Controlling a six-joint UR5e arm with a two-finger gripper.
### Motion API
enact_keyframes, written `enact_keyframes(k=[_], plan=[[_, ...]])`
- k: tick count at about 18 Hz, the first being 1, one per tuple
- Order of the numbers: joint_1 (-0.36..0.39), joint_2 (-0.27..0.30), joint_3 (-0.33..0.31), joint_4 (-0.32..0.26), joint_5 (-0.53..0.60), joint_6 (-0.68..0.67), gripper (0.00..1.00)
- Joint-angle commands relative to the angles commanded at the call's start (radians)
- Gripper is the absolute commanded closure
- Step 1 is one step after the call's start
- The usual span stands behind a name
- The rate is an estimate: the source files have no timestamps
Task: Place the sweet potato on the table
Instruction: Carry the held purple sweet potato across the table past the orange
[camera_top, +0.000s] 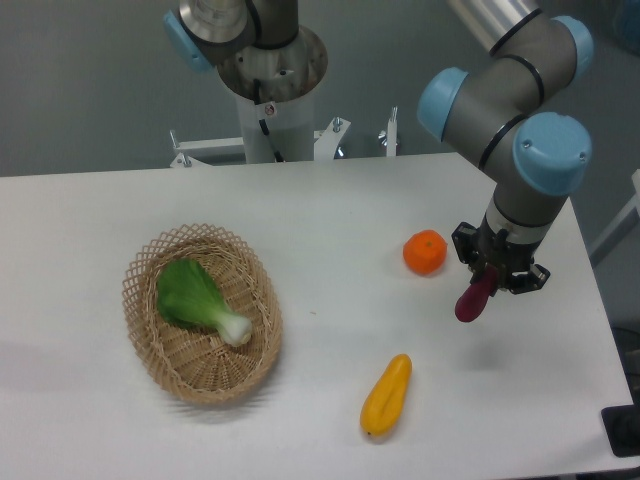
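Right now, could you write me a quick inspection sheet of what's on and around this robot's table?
Surface: white table, flat, rounded corners.
Job's things: sweet potato, dark maroon, hanging from the gripper above the table's right side, its shadow on the tabletop beneath.
Clutter: wicker basket at left holding a green leafy vegetable; orange fruit just left of the gripper; yellow squash near the front edge.
Grippers: gripper shut on the sweet potato, pointing down.
Cables: a thin dark wire on the arm's base pedestal.
Surroundings: grey wall behind; robot base at the table's far edge.
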Motion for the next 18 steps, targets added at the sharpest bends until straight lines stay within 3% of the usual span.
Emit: enact_keyframes(k=[12, 18], plan=[[-0.014, 0.009, -0.023, -0.002, 0.006, -0.017, 0.87], [-0.072, 0.063, -0.113, 0.006, 0.002, -0.017, 0.88]])
